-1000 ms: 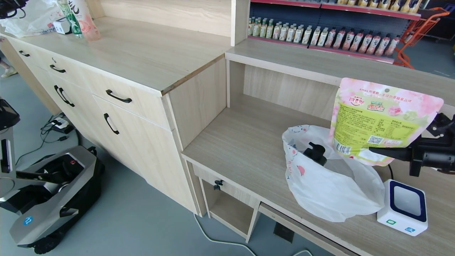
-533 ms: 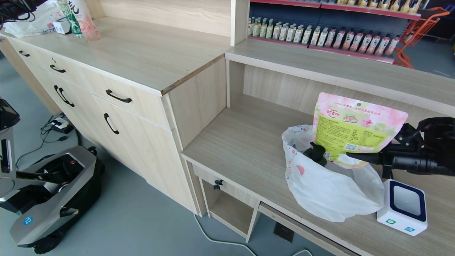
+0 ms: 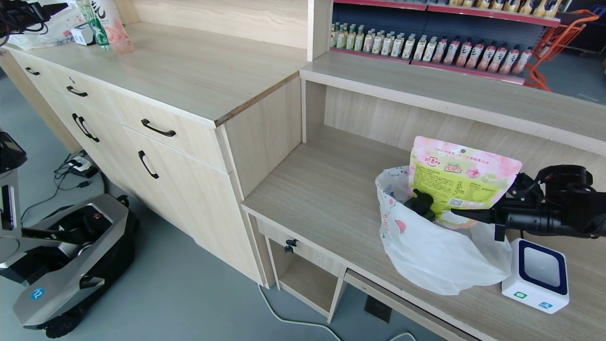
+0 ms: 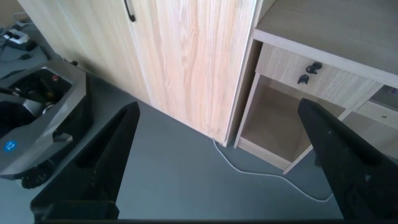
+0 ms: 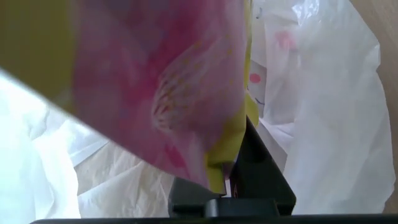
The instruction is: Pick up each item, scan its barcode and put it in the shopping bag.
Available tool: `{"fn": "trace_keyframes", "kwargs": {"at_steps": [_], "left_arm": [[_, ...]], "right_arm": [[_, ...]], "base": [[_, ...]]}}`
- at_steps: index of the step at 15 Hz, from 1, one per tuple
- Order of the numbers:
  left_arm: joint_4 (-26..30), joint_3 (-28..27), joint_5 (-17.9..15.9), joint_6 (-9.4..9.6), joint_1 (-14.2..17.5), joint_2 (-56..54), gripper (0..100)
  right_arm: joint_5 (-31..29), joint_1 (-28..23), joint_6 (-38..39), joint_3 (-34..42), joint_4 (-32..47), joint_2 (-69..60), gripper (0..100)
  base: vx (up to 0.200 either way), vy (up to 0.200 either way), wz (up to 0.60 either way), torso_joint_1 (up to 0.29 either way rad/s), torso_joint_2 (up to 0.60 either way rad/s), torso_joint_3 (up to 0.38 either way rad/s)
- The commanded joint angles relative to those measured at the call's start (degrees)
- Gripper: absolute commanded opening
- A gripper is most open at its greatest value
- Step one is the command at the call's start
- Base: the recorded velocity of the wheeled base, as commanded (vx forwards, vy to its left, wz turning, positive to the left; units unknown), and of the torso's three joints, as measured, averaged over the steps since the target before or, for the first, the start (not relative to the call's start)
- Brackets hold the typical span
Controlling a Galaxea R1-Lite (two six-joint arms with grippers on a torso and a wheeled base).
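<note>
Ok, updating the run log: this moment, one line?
right hand: shut on pink-and-green snack pouch | pouch bottom: inside white plastic shopping bag | left hand: open

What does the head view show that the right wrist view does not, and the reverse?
The head view adds the scanner on the counter and the shelf of bottles behind. The right wrist view adds a close look at one of the fingers against the pouch's lower edge. Both share the pink-and-green pouch, held by the right gripper at the mouth of the white shopping bag.
</note>
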Motion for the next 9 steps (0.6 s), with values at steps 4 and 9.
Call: {"fn": "trace_keyframes", "kwargs": {"at_steps": [4, 9], "left_arm": [[0.0, 0.0, 0.0, 0.00, 0.0, 0.0, 100], [0.0, 0.0, 0.0, 0.00, 0.0, 0.0, 100]], "right_arm": [[0.0, 0.7, 0.0, -0.6, -1.9, 2.8, 0], [0.0, 1.5, -0.1, -1.6, -2.8, 4.5, 0]], "base": [[0.000, 0.000, 0.00, 0.000, 0.00, 0.000], [0.000, 0.000, 0.00, 0.000, 0.00, 0.000]]}}
